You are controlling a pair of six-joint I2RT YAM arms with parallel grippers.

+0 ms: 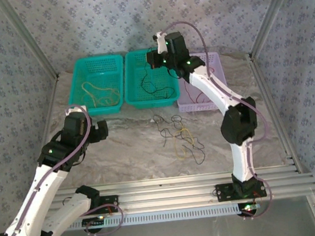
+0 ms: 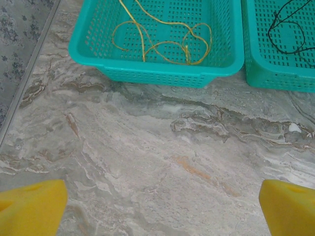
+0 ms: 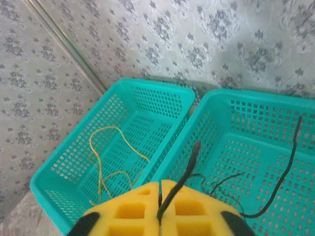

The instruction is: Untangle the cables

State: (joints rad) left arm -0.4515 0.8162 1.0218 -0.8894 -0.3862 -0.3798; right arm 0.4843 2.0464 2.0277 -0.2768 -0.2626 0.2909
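Note:
A tangle of thin yellow and black cables [image 1: 180, 136] lies on the marble table in the middle. Above the middle teal basket [image 1: 134, 98] my right gripper [image 1: 155, 59] [image 3: 161, 184] is shut on a black cable [image 3: 191, 160], pinched between its yellow pads and poking up past them. More black cable [image 3: 284, 173] rests in that basket. The left teal basket [image 2: 147, 68] holds a looped yellow cable [image 2: 162, 45]. My left gripper [image 1: 104, 128] [image 2: 162, 196] hangs open over bare table in front of that basket, its fingers [image 2: 29, 209] far apart.
A lilac basket [image 1: 214, 59] with a thin red cable [image 1: 195, 99] stands at the back right, partly behind the right arm. Patterned walls and metal frame posts close the back and sides. An aluminium rail [image 1: 181, 188] runs along the near edge.

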